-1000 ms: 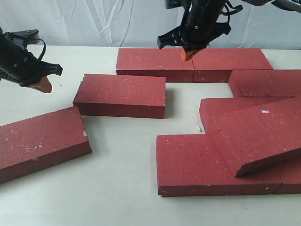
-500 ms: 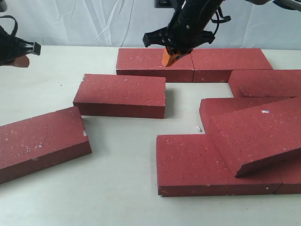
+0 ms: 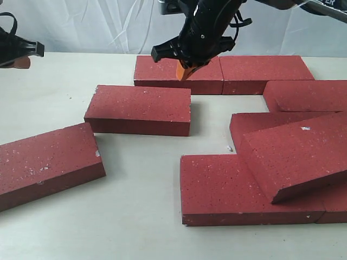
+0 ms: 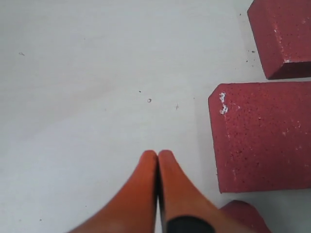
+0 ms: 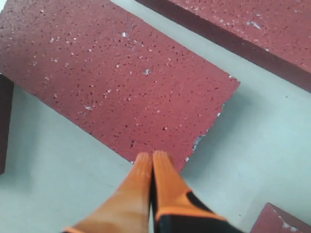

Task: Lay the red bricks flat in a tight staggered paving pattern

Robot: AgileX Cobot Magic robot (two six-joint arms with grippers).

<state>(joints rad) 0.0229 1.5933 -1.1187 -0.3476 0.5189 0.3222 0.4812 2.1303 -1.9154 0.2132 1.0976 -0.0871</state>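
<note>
Several red bricks lie on the pale table. Two sit end to end at the back [image 3: 179, 73] [image 3: 265, 70]. One loose brick [image 3: 138, 108] lies flat in the middle and another [image 3: 46, 162] at the front left. At the right a tilted brick [image 3: 295, 154] leans on the front brick [image 3: 227, 189]. My right gripper [image 3: 183, 72] is shut and empty, hanging over the right end of the middle brick. Its wrist view shows its tips [image 5: 152, 156] at a brick's [image 5: 112, 77] edge near a chipped corner. My left gripper [image 4: 158, 154] is shut and empty over bare table, beside a brick [image 4: 260, 136].
More bricks lie flat at the right [image 3: 306, 95] [image 3: 260, 122]. A white cloth backdrop [image 3: 97, 24] hangs behind the table. Bare tabletop [image 3: 135, 216] stretches across the front between the left brick and the front brick. The left arm [image 3: 16, 49] sits at the far left edge.
My right gripper has moved left in front of the back row, to over the right end of the middle brick. The left arm has drawn up and left toward the frame edge.
</note>
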